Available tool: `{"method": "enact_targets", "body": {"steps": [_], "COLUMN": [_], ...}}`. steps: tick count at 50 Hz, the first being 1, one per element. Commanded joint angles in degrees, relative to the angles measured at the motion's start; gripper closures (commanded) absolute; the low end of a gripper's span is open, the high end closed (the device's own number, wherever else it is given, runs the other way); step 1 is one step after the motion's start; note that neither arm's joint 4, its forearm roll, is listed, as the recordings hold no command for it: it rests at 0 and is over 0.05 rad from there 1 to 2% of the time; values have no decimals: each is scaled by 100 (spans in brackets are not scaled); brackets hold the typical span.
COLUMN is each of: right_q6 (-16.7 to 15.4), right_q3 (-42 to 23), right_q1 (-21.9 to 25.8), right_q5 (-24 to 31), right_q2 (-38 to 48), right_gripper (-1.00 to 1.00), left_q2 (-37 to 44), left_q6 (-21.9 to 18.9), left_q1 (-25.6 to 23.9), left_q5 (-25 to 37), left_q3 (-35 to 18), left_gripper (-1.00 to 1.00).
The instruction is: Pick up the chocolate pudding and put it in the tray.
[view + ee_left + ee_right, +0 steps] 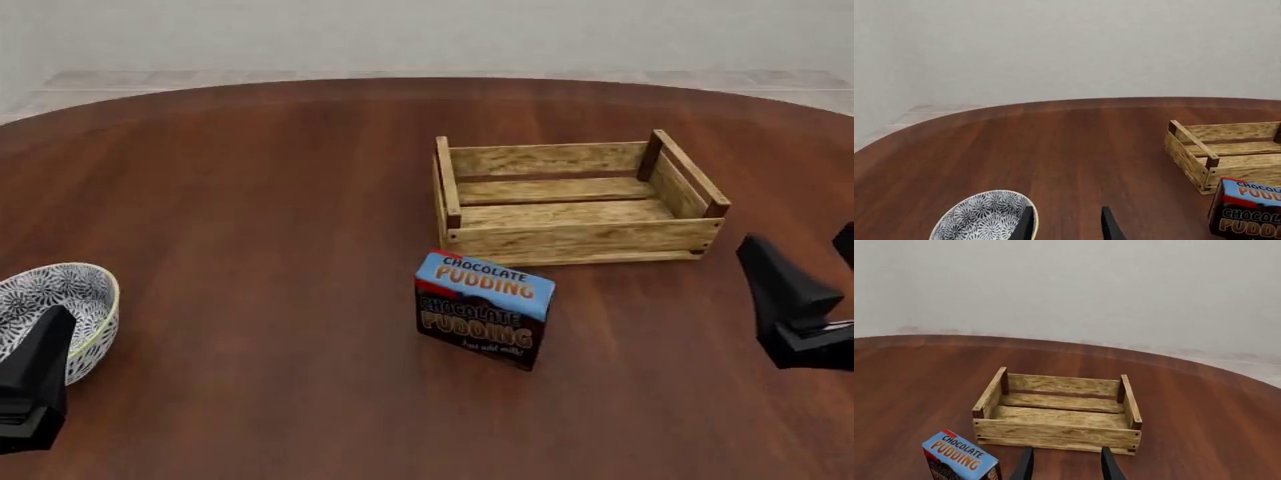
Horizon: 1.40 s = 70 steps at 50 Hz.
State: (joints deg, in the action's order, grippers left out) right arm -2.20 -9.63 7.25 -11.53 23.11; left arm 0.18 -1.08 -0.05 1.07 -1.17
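Note:
The chocolate pudding (483, 310) is a small carton with a blue top and a dark brown front, standing upright on the table just in front of the tray's near left corner. The tray (581, 238) is a light-wood slatted crate with nothing in it. My right gripper (814, 272) hovers open at the table's right, level with the tray's near right corner and well apart from the carton. In the right wrist view, the gripper (1066, 467) faces the tray (1054, 432), with the pudding (961, 457) off to one side. My left gripper (34, 385) is open at the near left.
A white-and-black patterned bowl (60, 305) sits at the table's left edge, right beside my left gripper; the left wrist view shows the bowl (984, 217) against one fingertip (1024, 225). The round wooden table (267, 200) ends at a curved far edge.

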Motion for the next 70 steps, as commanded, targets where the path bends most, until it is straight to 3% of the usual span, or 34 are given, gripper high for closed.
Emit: {"method": "enact_targets", "body": {"steps": [1, 11, 33, 35, 46, 70], "right_q6": [-61, -127, -331, -496, -715, -587], "right_q3": [-483, -935, -2220, -2308, -2861, -3581], "right_q1": [355, 577, 1320, 1531, 2028, 2856], "right_q5": [-108, -92, 519, 565, 929, 1494], "right_q2": [698, 1242, 2167, 2180, 2462, 2982], "right_gripper": [-100, -100, -100, -100, -100, -100], "left_q2": [4, 9, 29, 28, 16, 4], "left_q6": [23, 77, 66, 62, 62, 66], "left_q1": [-18, -18, -22, -18, -27, -45], "left_q5": [25, 1, 51, 73, 380, 504], "left_q3": [-21, 6, -85, -111, -413, -544], "left_gripper": [-100, -100, -100, -100, -100, -100]}}
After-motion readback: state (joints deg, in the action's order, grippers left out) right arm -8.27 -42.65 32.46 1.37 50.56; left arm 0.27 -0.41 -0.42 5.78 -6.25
